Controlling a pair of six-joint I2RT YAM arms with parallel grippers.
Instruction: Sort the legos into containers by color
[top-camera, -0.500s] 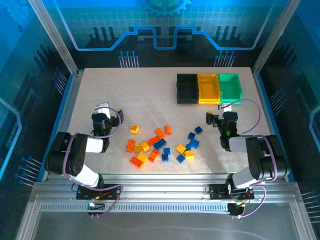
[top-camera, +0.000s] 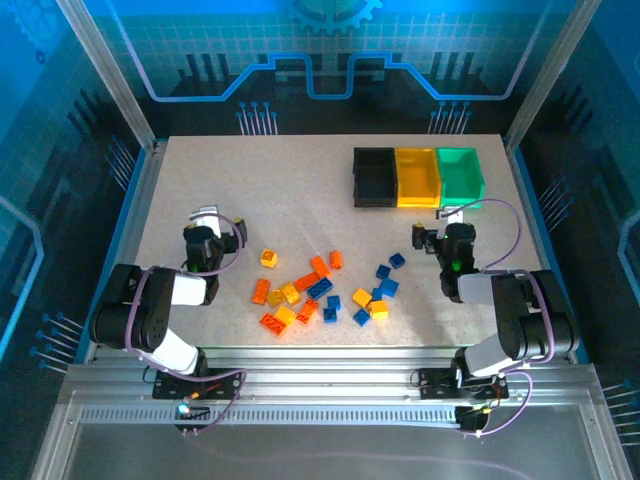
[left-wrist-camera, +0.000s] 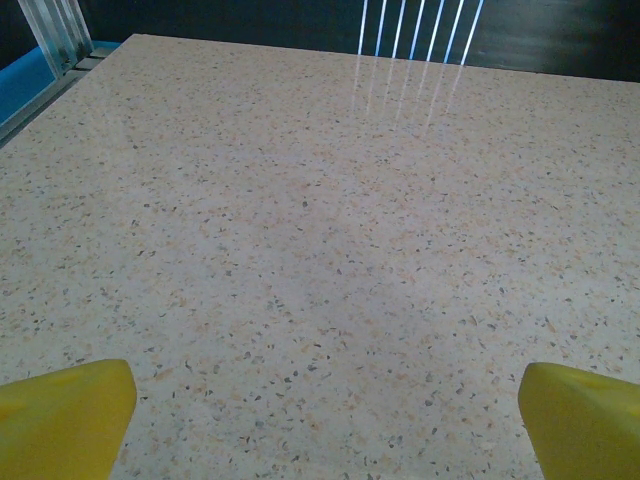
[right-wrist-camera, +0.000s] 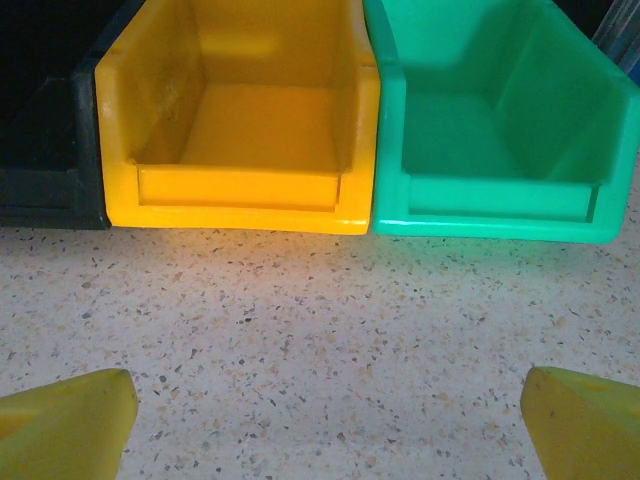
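Overhead, a pale speckled bench (top-camera: 280, 180) with a smooth, stone-like finish is carrying everything. The legos (top-camera: 319, 288), small studded plastic bricks in orange, yellow and blue, are lying in a loose scatter near the middle of the bench's near edge. The containers are sitting toward the far right corner. They are three glossy, rectangular, open-topped tubs touching in a row: black bin (top-camera: 357, 178), yellow bin (top-camera: 418, 203) and green bin (top-camera: 462, 196). The left gripper (top-camera: 207, 216) is hovering above the bench near the left edge, well apart from the bricks. The right gripper (top-camera: 451, 217) is hovering just on the near side of the green bin. Nothing is differing from half a second earlier: arms, bricks and tubs are all lying where they were.

From the left wrist, two blunt yellow fingers (left-wrist-camera: 60, 415) are standing wide apart over bare speckled surface, holding nothing.

From the right wrist, its yellow fingers (right-wrist-camera: 585, 425) are likewise spread wide and empty. They are facing the sloped front walls of the yellow and green bins, with the black one showing at the far left.
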